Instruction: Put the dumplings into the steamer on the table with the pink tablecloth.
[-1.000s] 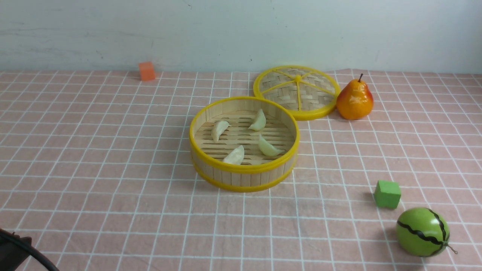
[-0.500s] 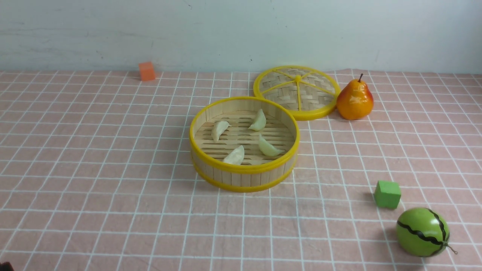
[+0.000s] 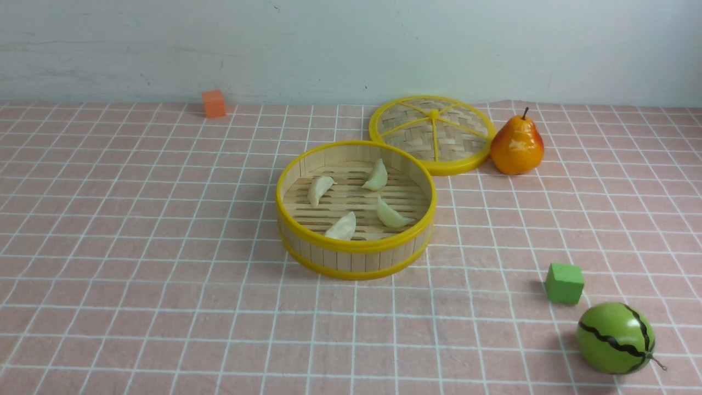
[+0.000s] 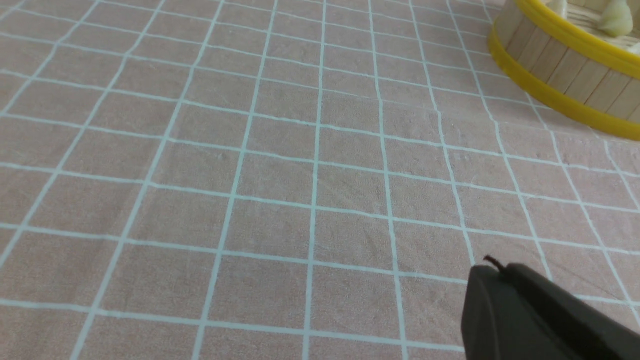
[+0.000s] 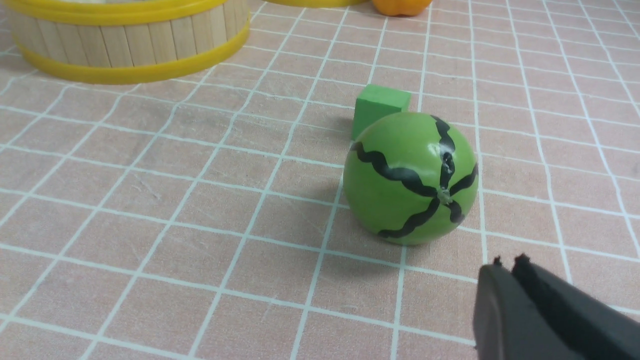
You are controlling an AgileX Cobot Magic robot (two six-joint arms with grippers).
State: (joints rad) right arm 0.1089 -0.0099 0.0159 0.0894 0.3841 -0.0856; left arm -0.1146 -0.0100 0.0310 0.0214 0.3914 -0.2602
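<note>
Front view: four dumplings [image 3: 351, 200] lie inside steamer [image 3: 356, 208] on pink tablecloth [image 3: 137, 247]. Left gripper [image 4: 492, 272] and right gripper [image 5: 507, 267] pressed together, empty. Judgement: task looks complete; park arms clear without nudging steamer.

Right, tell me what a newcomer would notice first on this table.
The round bamboo-slat steamer with yellow rims sits mid-table on the pink grid-pattern tablecloth, with four pale crescent dumplings on its slatted floor. Behind it to the right lie its flat woven lid with yellow spokes and a glossy orange-yellow pear. Near the front right are a green striped toy watermelon and a small green cube.
</note>
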